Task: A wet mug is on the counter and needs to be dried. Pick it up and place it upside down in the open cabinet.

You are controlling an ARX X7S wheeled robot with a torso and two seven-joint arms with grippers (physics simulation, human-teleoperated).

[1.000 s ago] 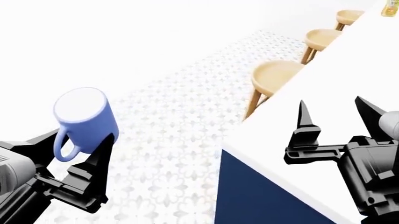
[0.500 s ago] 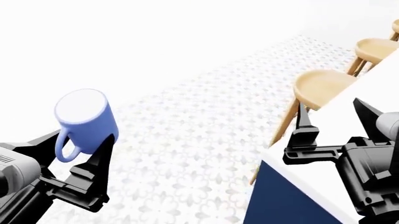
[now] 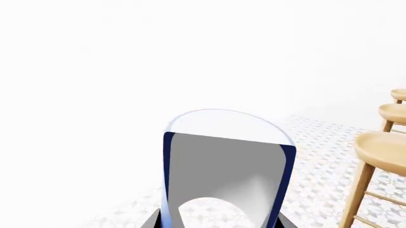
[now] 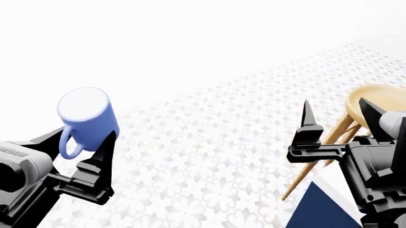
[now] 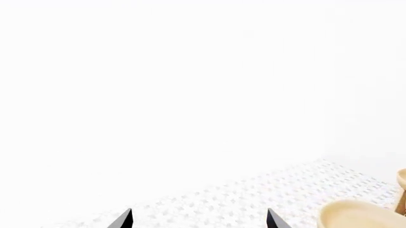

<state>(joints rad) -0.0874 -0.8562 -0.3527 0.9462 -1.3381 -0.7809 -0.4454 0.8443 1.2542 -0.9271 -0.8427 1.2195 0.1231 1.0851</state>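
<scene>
The light blue mug (image 4: 87,121) is held in the air, tilted, with its loop handle at the lower left. My left gripper (image 4: 82,137) is shut on its body. In the left wrist view the mug (image 3: 225,166) fills the space between the fingers of the left gripper (image 3: 219,225), and its grey inside shows. My right gripper (image 4: 336,105) is open and holds nothing; its two tips also show in the right wrist view (image 5: 199,219). Only a navy corner of the counter (image 4: 317,211) shows at the lower right. The cabinet is out of view.
A tan wooden stool (image 4: 374,97) stands behind the right gripper, beside the counter corner. More stools (image 3: 383,152) show in the left wrist view, and two stools (image 5: 358,213) in the right wrist view. White floral-patterned floor (image 4: 209,156) lies below, with plain white wall beyond.
The view has swung left: counter and stools slid to the right, and most of the counter has left the frame. The mug stays in the left gripper. The right gripper stays open.
</scene>
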